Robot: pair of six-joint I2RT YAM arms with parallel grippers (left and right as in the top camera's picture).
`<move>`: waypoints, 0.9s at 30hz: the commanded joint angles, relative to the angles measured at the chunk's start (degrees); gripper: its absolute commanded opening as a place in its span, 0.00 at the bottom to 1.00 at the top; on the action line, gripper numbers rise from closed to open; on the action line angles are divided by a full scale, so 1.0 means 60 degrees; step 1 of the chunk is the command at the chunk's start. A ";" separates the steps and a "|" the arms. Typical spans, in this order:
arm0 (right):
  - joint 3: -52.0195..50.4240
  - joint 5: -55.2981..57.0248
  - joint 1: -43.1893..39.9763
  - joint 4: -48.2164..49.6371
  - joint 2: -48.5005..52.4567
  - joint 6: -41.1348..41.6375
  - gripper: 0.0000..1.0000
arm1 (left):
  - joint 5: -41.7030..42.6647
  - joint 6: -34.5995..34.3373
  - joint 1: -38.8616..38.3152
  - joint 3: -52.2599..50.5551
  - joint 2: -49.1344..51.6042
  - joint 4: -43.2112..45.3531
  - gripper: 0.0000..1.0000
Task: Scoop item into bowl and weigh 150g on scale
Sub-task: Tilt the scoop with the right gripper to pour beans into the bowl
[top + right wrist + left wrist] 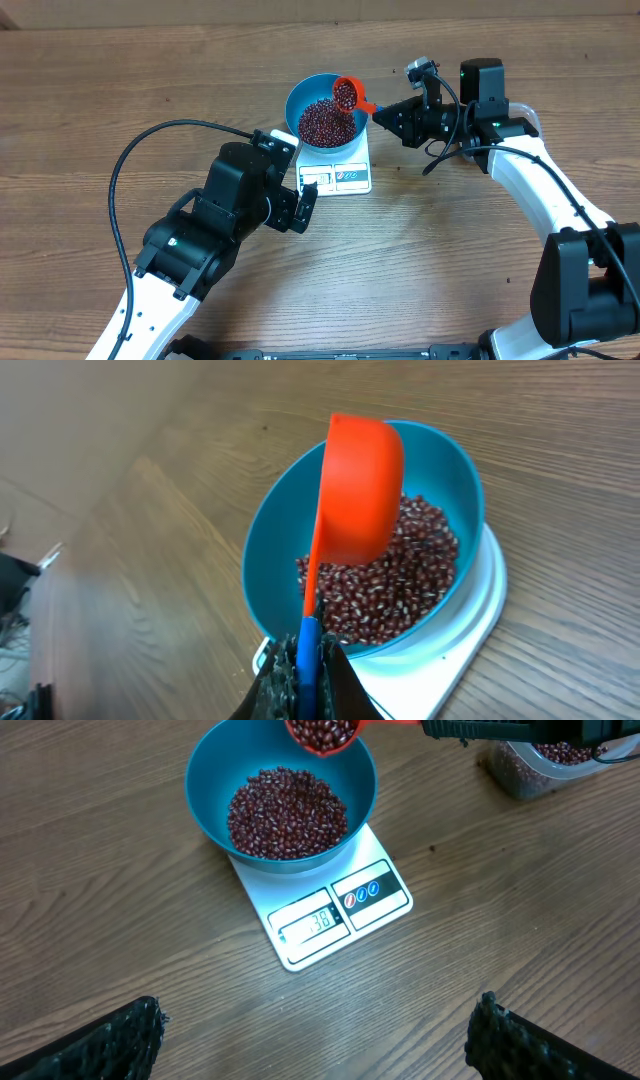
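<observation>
1 scoop holds beans above bowl.

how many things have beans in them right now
3: the blue bowl sitting on the scale, the orange scoop tipped over the bowl's rim, and a clear tub further right, partly hidden.

The scoop is orange, bowl blue, beans red-brown, scale white.

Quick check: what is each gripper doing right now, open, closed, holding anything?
Left gripper: open, holding nothing.
Right gripper: closed on the handle of the orange scoop, held over the blue bowl.
</observation>
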 commanded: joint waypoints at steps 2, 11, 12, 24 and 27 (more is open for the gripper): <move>0.0073 0.0685 0.0022 0.0095 0.0040 0.0029 0.04 | -0.0073 0.0073 0.0069 -0.0062 -0.0004 0.0004 0.99; 0.0073 0.0783 0.0022 0.0149 0.0040 -0.0477 0.04 | -0.0073 0.0073 0.0066 -0.0062 -0.0004 0.0000 1.00; 0.0073 0.0780 0.0022 0.0146 0.0040 -0.0517 0.04 | -0.0073 0.0073 0.0066 -0.0062 -0.0004 0.0004 0.99; 0.0073 0.0747 0.0022 -0.0131 0.0040 -0.1381 0.04 | -0.0073 0.0076 0.0066 -0.0062 -0.0004 0.0004 0.99; 0.0073 0.0743 0.0022 -0.0120 0.0040 -0.1377 0.04 | -0.0073 0.0073 0.0066 -0.0062 -0.0004 0.0000 1.00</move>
